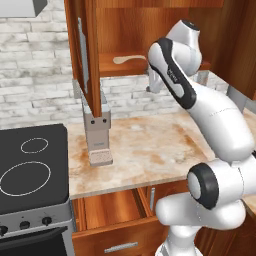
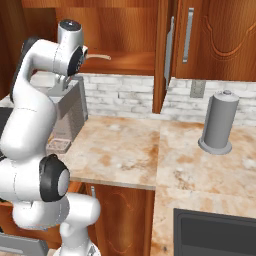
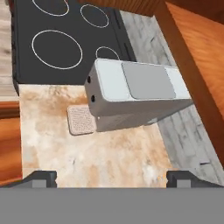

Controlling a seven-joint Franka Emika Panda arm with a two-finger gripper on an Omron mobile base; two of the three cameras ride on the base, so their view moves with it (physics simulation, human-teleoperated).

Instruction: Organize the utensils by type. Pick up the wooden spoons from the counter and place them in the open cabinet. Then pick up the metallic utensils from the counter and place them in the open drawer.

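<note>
Your gripper [image 3: 112, 176] hangs above the counter [image 3: 100, 157] with its jaws spread wide, holding and touching nothing. A wooden spoon [image 1: 129, 59] lies flat on the open cabinet's shelf [image 1: 112, 67], long axis running along the shelf, bowl toward the stove [image 1: 30, 165] side. No writing is readable on the grey appliance [image 3: 131, 94] below you.

Mottled beige stone is covering the counter [image 1: 150, 145]; glossy black glass is topping the stove [image 1: 30, 165]; varnished wood is facing the cabinet [image 2: 220, 35]; a pale wooden spoon [image 1: 127, 59] is lying there.
</note>
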